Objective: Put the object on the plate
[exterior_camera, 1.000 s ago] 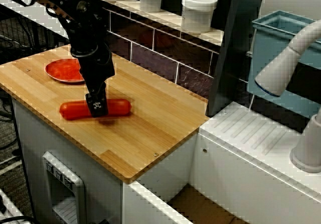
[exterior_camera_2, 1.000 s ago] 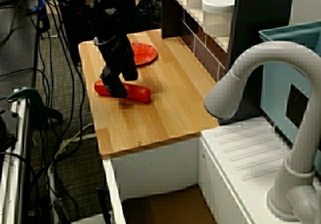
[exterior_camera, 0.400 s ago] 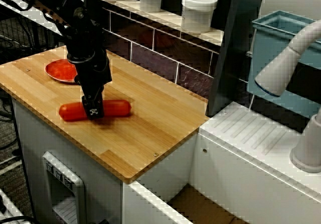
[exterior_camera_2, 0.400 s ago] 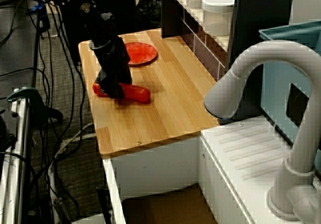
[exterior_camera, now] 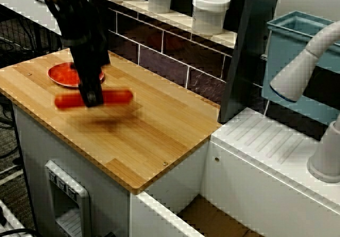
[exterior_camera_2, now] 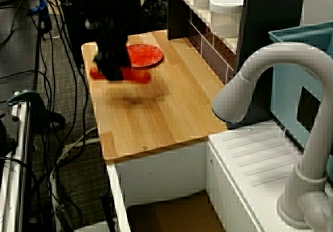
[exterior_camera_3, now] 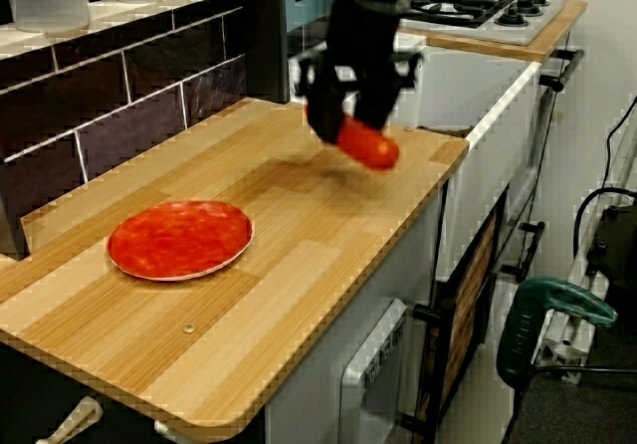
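The object [exterior_camera: 120, 96], a glossy red-orange sausage, hangs level above the wooden counter [exterior_camera: 159, 136] with a blurred shadow under it. My gripper [exterior_camera: 92, 99] is shut on its middle, so both rounded ends stick out. The red-orange plate [exterior_camera: 64, 74] lies just behind and left of it, partly hidden by the arm. From the sink side, the object [exterior_camera_2: 139, 77] and gripper [exterior_camera_2: 111, 72] sit at the near edge of the plate [exterior_camera_2: 144, 55]. From the counter's end, the plate [exterior_camera_3: 179, 238] lies fully in sight, and the gripper [exterior_camera_3: 336, 125] holds the object [exterior_camera_3: 368, 145] beyond it.
White lidded jars [exterior_camera: 211, 11] stand on the tiled shelf behind the counter. A dark upright panel [exterior_camera: 249, 51] bounds the counter's right end, with a blue bin [exterior_camera: 297, 45], a faucet [exterior_camera: 305, 61] and a white drainer [exterior_camera: 265, 146] beyond. Cables [exterior_camera_2: 57, 112] hang off the far side.
The gripper has lifted the object off the counter and carried it left toward the plate. The motion blurs both arm and object.
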`<state>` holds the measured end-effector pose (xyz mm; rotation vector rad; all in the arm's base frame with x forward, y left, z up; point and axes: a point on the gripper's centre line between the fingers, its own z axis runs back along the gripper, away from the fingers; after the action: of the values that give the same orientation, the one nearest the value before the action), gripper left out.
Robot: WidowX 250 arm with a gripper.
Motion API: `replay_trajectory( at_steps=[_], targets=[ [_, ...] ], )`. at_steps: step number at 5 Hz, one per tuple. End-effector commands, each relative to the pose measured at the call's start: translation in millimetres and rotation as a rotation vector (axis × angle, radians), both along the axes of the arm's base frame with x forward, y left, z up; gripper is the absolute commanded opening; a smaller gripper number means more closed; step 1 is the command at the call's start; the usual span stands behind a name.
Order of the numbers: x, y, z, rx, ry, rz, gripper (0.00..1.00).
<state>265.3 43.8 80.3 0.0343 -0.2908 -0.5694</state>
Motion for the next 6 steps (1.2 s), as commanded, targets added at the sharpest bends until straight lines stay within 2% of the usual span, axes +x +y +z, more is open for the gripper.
replay_trajectory(
  at_steps=[1, 2, 3, 4, 5, 6],
  targets=[
    [0.6, 56.5, 63.6, -0.041, -0.132, 0.127, 0.0],
    [8.6, 85.6, 57.6, -0.017, -0.161, 0.225, 0.0],
    [19.8, 106.3, 42.8, 0.017, -0.163, 0.298, 0.0],
    [34.7, 117.9, 20.5, 0.047, -0.126, 0.333, 0.0],
    [41.5, 126.2, 11.6, 0.057, -0.103, 0.343, 0.0],
    [37.8, 137.5, 10.5, 0.042, -0.1, 0.367, 0.0]
  ],
)
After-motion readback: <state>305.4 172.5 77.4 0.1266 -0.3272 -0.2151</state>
